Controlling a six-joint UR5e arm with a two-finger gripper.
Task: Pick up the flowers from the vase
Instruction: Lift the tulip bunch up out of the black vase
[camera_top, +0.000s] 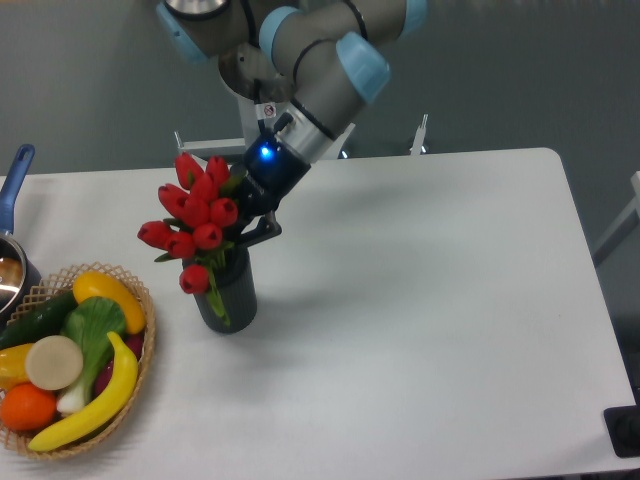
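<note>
Overhead, a white table (420, 300) is seen against a grey wall, with a wicker basket (140, 385) of produce at its left. The gripper (245, 222) is observed with jaws clenched on the flowers (197, 222), whose stems are still inside the vase (228, 295).

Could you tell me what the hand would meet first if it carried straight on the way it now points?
Probably the flowers it is already among, then the vase; depth is unclear.
</note>
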